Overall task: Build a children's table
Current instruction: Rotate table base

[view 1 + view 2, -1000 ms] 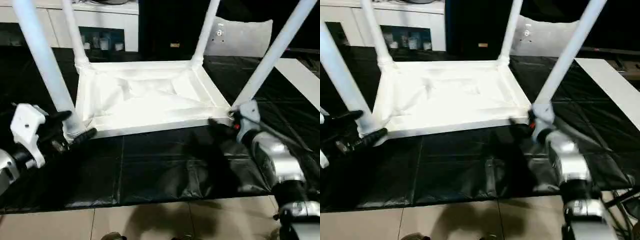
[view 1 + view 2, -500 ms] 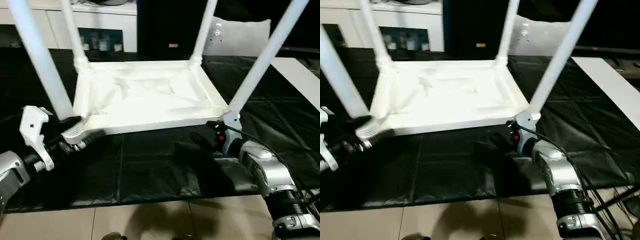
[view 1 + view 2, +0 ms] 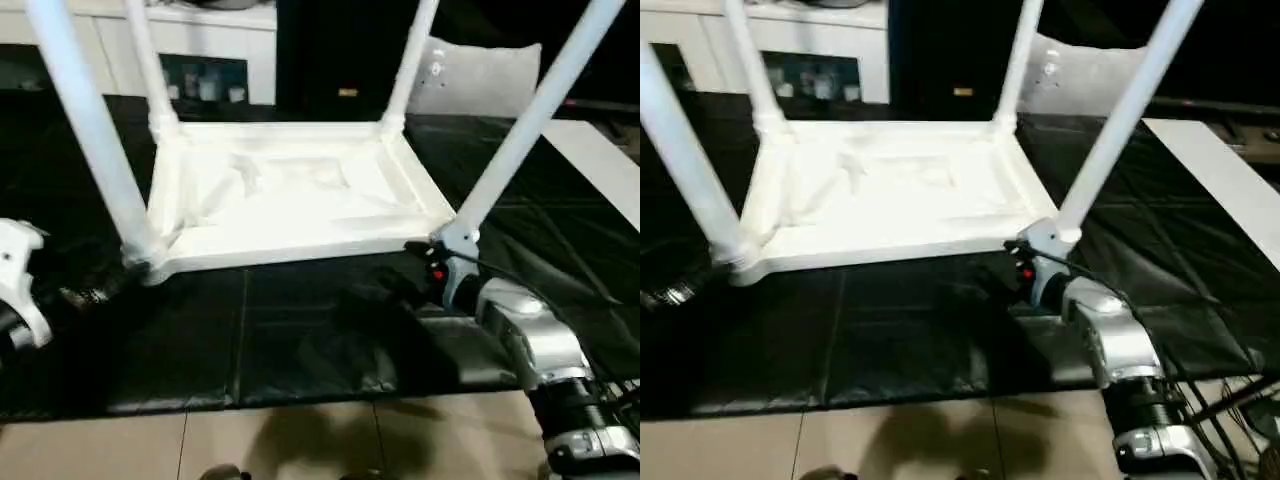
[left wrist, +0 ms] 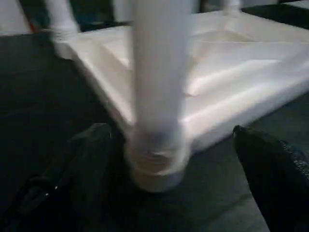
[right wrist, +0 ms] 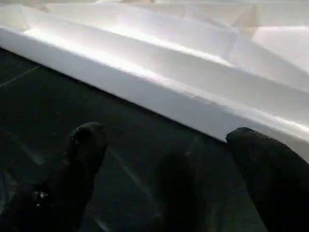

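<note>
The white children's table [image 3: 290, 200] lies upside down on a black sheet [image 3: 300, 340], ribbed underside up. Its four tapered legs stand in the corner sockets, the near-left leg [image 3: 90, 130] and near-right leg [image 3: 520, 130] closest to me. My left gripper [image 4: 178, 159] is open, its fingers [image 4: 89, 159] spread either side of the near-left leg's socket [image 4: 154, 154] and a little short of it. My right gripper [image 5: 178, 154] is open just in front of the table's near edge [image 5: 145, 87], beside the near-right corner socket [image 3: 455, 235]. Nothing is held.
A white cabinet with glass doors [image 3: 200, 60] stands behind the table at the back left. A pale panel [image 3: 490, 75] leans at the back right, and a white board [image 3: 600, 150] lies at the far right. The sheet ends at beige floor tiles [image 3: 300, 445] in front.
My left gripper has drawn back to the left. The right gripper has shifted slightly along the table's near-right corner.
</note>
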You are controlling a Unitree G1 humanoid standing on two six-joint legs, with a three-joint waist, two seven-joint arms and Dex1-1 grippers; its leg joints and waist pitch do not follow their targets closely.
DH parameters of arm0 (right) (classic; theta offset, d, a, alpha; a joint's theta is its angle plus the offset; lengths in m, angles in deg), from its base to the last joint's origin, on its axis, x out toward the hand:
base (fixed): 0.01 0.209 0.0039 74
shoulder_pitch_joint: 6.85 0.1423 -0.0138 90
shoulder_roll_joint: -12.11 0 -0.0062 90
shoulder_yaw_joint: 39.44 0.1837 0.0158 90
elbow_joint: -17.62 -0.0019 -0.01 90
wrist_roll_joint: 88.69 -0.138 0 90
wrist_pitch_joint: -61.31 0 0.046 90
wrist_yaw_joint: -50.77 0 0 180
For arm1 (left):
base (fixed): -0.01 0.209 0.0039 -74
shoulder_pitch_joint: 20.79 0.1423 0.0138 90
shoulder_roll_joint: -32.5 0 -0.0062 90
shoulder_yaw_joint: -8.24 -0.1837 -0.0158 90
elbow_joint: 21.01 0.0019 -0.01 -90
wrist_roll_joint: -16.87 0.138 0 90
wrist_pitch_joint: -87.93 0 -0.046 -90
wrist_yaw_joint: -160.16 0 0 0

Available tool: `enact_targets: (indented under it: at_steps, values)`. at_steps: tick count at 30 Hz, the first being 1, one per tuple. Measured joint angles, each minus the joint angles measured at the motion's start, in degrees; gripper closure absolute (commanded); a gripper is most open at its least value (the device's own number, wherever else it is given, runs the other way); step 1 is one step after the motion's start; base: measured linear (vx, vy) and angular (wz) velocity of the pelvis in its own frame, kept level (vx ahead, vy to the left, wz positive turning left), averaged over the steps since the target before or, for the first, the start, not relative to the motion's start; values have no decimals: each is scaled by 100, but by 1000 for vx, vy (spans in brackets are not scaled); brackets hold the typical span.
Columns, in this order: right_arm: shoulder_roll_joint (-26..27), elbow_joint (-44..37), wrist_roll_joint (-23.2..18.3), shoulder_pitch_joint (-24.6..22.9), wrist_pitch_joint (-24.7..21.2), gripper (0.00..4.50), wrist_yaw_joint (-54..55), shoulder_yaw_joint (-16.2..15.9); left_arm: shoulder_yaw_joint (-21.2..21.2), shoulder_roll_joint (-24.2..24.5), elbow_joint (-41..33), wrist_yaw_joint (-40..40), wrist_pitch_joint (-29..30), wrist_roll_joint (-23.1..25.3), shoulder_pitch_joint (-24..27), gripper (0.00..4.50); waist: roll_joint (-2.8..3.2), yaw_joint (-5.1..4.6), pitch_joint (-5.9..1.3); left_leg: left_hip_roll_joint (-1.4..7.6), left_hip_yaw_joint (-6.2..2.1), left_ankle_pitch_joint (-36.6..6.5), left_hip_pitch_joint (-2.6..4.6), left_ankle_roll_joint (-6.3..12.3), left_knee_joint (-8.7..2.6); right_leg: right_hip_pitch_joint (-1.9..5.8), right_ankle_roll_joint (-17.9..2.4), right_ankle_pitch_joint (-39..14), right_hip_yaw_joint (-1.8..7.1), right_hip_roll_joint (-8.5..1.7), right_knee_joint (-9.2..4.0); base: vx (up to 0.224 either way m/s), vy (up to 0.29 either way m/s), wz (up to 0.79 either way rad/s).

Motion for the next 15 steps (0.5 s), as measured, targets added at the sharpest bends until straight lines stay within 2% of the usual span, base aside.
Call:
enact_targets:
  at_steps: [4,8,11,15]
  values:
    - [73,195,116,32,-57,0,242,-1,-219,-217,358,-72,-280,71,-596,7,3,17,2,-7,0,0,22,0,1,24,-13,8,1,-8,-1,0,0,0]
    - [214,888,201,351,-88,0,655,22,-696,-758,1314,-107,-692,342,-1634,7,6,19,3,-8,0,8,27,-12,1,24,-27,18,1,-10,6,0,0,0]
    - [246,1459,308,655,-19,0,904,92,-848,-1065,1926,-158,-1001,465,-2225,7,10,17,6,-8,0,11,23,-17,1,18,-41,28,0,-10,9,0,0,0]
    - [262,1971,341,929,217,0,1064,230,-909,-1270,2234,-445,-1082,367,-2524,7,16,41,10,-7,0,11,10,-16,0,8,-43,24,-4,-10,11,0,0,0]
